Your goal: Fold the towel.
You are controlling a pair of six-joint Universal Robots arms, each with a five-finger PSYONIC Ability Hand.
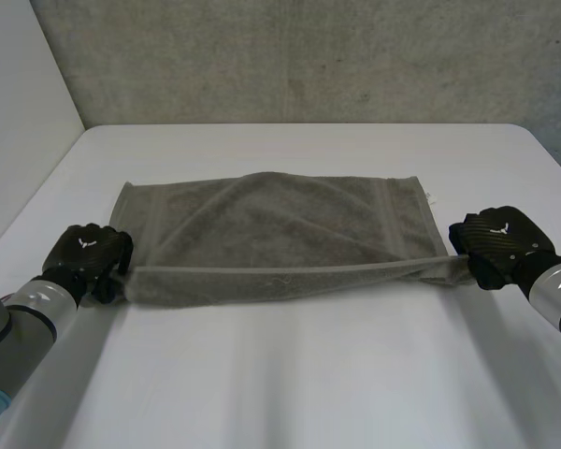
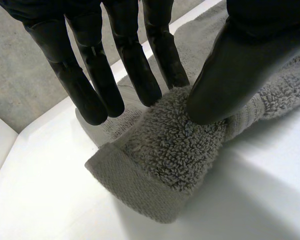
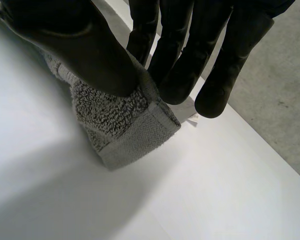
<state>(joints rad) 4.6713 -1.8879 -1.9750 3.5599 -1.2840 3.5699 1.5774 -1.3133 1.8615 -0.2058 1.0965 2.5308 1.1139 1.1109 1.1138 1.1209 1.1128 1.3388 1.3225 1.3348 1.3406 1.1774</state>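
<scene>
A grey towel (image 1: 271, 224) lies spread across the middle of the white table (image 1: 299, 374), its near edge pulled into a taut, slightly raised line between my two hands. My left hand (image 1: 86, 253) is at the towel's near left corner. In the left wrist view the thumb (image 2: 230, 75) presses that corner (image 2: 165, 150) against a straight finger, while the other fingers stand off it. My right hand (image 1: 496, 238) is at the near right corner. There the thumb (image 3: 90, 55) and fingers pinch the towel's hemmed corner (image 3: 125, 125) just above the table.
A grey concrete wall (image 1: 309, 56) stands behind the table's far edge, and a white panel (image 1: 19, 122) lines the left side. A small white tag (image 1: 432, 197) sticks out at the towel's far right corner. Bare table lies in front of the towel.
</scene>
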